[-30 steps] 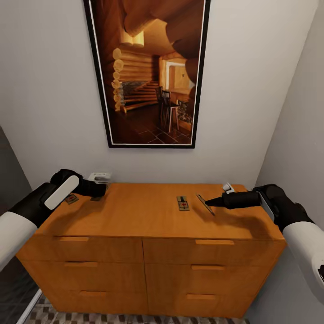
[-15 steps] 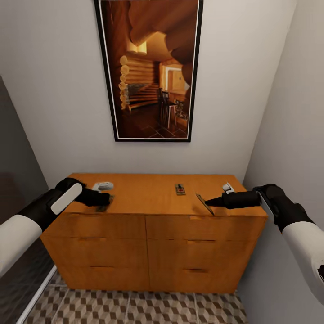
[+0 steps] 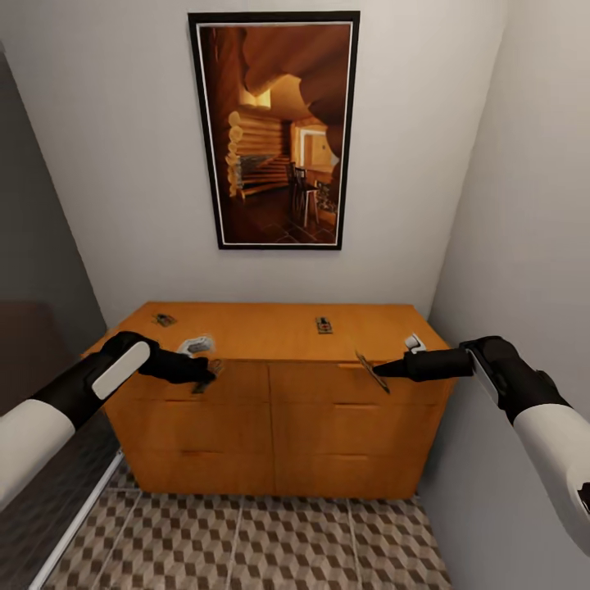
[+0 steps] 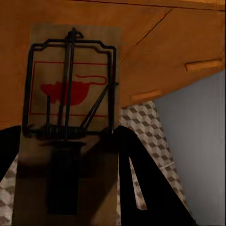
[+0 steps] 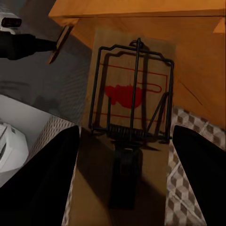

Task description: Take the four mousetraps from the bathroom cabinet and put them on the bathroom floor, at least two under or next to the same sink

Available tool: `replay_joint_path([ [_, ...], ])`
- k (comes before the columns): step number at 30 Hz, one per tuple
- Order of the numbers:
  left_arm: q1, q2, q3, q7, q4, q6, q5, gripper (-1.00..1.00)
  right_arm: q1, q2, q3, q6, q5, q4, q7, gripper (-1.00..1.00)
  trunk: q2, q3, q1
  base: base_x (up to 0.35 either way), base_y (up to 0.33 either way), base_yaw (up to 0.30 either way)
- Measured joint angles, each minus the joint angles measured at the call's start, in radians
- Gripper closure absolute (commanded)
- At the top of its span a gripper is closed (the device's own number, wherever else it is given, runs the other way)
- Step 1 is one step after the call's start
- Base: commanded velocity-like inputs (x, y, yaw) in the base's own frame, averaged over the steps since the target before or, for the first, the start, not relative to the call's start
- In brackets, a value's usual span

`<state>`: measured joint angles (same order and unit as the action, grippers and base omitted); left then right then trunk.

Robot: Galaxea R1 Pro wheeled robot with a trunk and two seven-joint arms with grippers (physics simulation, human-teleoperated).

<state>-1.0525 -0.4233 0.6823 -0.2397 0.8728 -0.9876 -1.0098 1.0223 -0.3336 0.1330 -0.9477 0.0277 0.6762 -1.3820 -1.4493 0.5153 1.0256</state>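
The orange-brown cabinet (image 3: 274, 410) stands against the back wall. Two mousetraps lie on its top, one near the left rear corner (image 3: 164, 319) and one right of the middle (image 3: 324, 325). My left gripper (image 3: 206, 374) is shut on a third mousetrap (image 3: 205, 381), held off the cabinet's front edge; the left wrist view shows this trap (image 4: 70, 117) between the dark fingers (image 4: 146, 188). My right gripper (image 3: 378, 369) is shut on a fourth mousetrap (image 3: 371, 370), seen close in the right wrist view (image 5: 129, 117). The cube-patterned bathroom floor (image 3: 246, 541) lies below. The sink is out of view.
A tall framed picture (image 3: 274, 131) hangs above the cabinet. A grey wall (image 3: 524, 246) runs close along the right side. A dark panel (image 3: 33, 246) with a pale bottom rail bounds the left. A white fixture (image 5: 9, 146) shows in the right wrist view.
The whole view has drawn back from the cabinet, so more floor shows. Both held mousetraps, which hung over the cabinet top, now hang in front of its edge.
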Motion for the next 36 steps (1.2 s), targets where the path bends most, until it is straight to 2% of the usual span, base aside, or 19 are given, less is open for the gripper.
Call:
replay_joint_path([
  [1,0.007,-0.001,0.008,-0.026,0.000,0.000,0.001,1.00,0.000,0.000,0.000,0.000,0.000,0.000,0.001,1.00,0.000,0.000,0.000,-0.330,0.000,0.000],
  [2,0.030,-0.001,0.064,-0.094,0.001,0.000,0.001,1.00,-0.001,0.007,0.000,0.001,-0.001,0.000,0.003,1.00,0.000,0.000,0.000,-0.330,0.000,0.000],
  [6,0.054,0.001,0.176,-0.129,-0.003,0.013,0.005,1.00,-0.002,0.033,0.000,0.001,-0.006,-0.001,0.007,1.00,0.000,0.000,0.000,-0.290,0.000,0.000],
  [7,0.073,0.004,0.240,-0.134,-0.004,0.044,0.006,1.00,-0.002,0.044,0.001,0.001,-0.007,-0.001,0.008,1.00,0.000,0.000,0.000,-0.218,0.000,0.000],
  [8,0.081,0.005,0.259,-0.135,-0.004,0.057,0.006,1.00,-0.003,0.047,0.001,0.002,-0.007,-0.002,0.009,1.00,0.000,0.000,0.000,-0.158,0.000,0.000],
  [11,0.170,0.030,0.412,-0.136,-0.012,0.206,0.011,1.00,-0.021,0.086,0.005,0.034,-0.014,-0.008,0.036,1.00,0.000,0.000,0.000,-0.044,0.000,0.000],
  [12,0.181,0.035,0.428,-0.134,-0.014,0.223,0.014,1.00,-0.025,0.089,0.005,0.038,-0.014,-0.009,0.045,1.00,0.000,0.000,-0.001,-0.018,0.000,0.000],
  [14,0.221,0.061,0.494,-0.132,-0.047,0.286,0.017,1.00,-0.049,0.097,0.013,0.065,-0.028,-0.008,0.104,1.00,0.000,0.000,-0.001,-0.009,0.000,0.000],
  [15,0.246,0.093,0.533,-0.130,-0.089,0.335,0.018,1.00,-0.073,0.103,0.031,0.098,-0.048,-0.009,0.157,1.00,0.000,0.000,-0.001,-0.004,0.000,0.000],
  [18,0.310,0.204,0.599,-0.114,-0.271,0.465,0.023,1.00,-0.132,0.132,0.085,0.199,-0.093,-0.010,0.313,1.00,0.000,0.000,-0.001,-0.001,0.000,0.000],
  [21,0.355,0.315,0.633,-0.095,-0.486,0.578,0.025,1.00,-0.186,0.161,0.104,0.260,-0.110,-0.011,0.483,1.00,0.000,0.000,-0.001,0.000,0.000,0.000],
  [22,0.364,0.331,0.636,-0.093,-0.520,0.595,0.025,1.00,-0.196,0.164,0.106,0.266,-0.110,-0.011,0.512,1.00,0.000,0.000,-0.001,0.000,0.000,0.000],
  [24,0.397,0.376,0.643,-0.089,-0.624,0.657,0.026,1.00,-0.238,0.172,0.109,0.283,-0.114,-0.011,0.615,1.00,0.000,0.000,-0.001,0.000,0.000,0.000],
  [25,0.413,0.388,0.645,-0.088,-0.658,0.686,0.027,1.00,-0.260,0.174,0.110,0.295,-0.114,-0.012,0.656,1.00,0.000,0.000,-0.001,0.000,0.000,0.000],
  [27,0.449,0.400,0.647,-0.086,-0.700,0.741,0.027,1.00,-0.318,0.177,0.112,0.331,-0.115,-0.014,0.711,1.00,0.000,0.000,-0.001,0.000,0.000,0.000],
  [31,0.501,0.404,0.646,-0.071,-0.726,0.828,0.028,1.00,-0.435,0.179,0.114,0.426,-0.117,-0.016,0.778,1.00,0.000,0.000,-0.001,0.000,0.000,0.000],
  [34,0.530,0.406,0.645,-0.007,-0.748,0.878,0.024,1.00,-0.507,0.184,0.114,0.514,-0.113,-0.029,0.878,1.00,0.000,0.000,-0.001,0.000,0.000,0.000],
  [35,0.538,0.407,0.644,0.021,-0.758,0.893,0.022,1.00,-0.530,0.194,0.114,0.546,-0.112,-0.041,0.924,1.00,0.000,0.000,-0.001,0.000,0.000,0.000],
  [36,0.554,0.408,0.641,0.078,-0.774,0.934,0.014,1.00,-0.564,0.233,0.114,0.604,-0.111,-0.076,1.035,1.00,0.000,0.000,-0.001,0.000,0.000,0.000],
])
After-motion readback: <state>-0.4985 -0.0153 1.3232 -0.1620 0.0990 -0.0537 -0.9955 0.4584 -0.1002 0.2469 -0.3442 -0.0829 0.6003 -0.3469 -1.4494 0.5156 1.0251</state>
